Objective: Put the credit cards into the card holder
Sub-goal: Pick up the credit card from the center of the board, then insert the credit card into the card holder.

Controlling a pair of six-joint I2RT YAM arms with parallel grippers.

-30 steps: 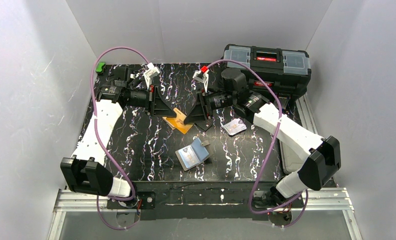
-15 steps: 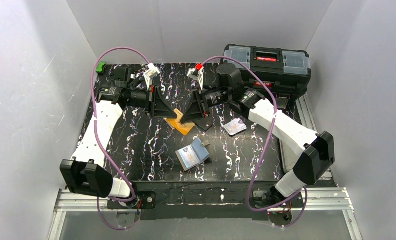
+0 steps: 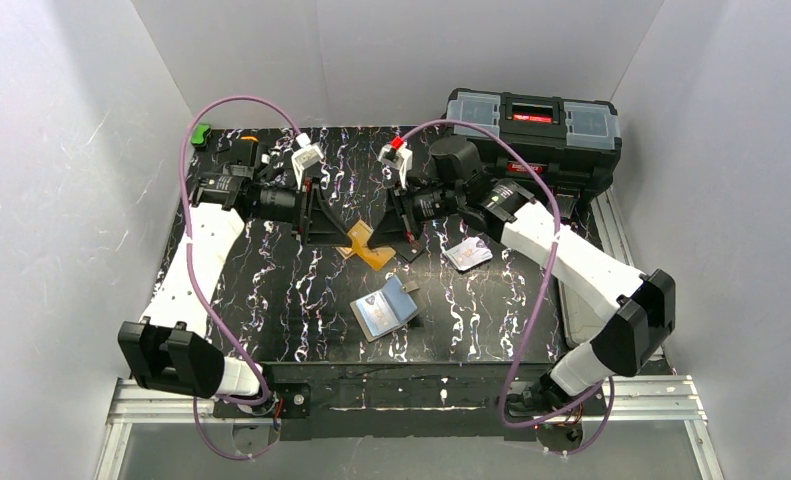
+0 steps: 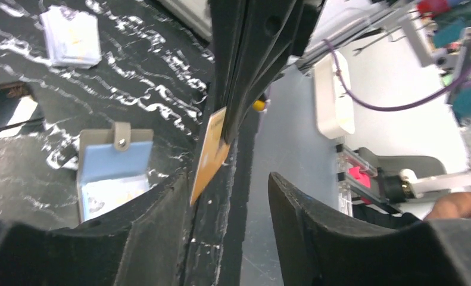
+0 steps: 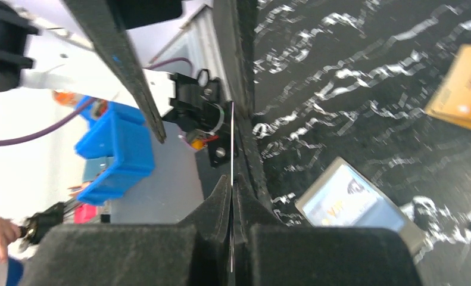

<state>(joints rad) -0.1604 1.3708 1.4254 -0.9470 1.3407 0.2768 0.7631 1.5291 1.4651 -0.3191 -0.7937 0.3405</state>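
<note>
Starting at the left, the left gripper (image 3: 331, 225) is seen over the far middle of the black marbled table (image 3: 291, 290), tips pointed toward the right arm (image 3: 571, 260). Its fingers (image 4: 143, 238) are spread part-way apart and nothing is clamped between them. A thin orange card (image 4: 209, 156) is hung on edge, tilted, in that gap, close to one finger; contact there cannot be told. The card is pinched at its upper end by the right gripper (image 5: 233, 185), whose jaws are pressed together on it. From the right wrist view the card is shown only as a thin pale line between the jaws. Just beside the two meeting grippers more thin orange cards are laid flat on the table. Nearer the front edge, about mid-table, the card holder (image 3: 386, 310) is laid open, pocket side up, with its snap tab (image 4: 121, 136) sticking out. A blue pocket and a pale printed face are visible inside. Further right, a small pale stack is seen flat on the table, beside the right arm and well apart from the card holder. At the far right corner a black toolbox (image 3: 531, 120) is seen behind the right arm.
</note>
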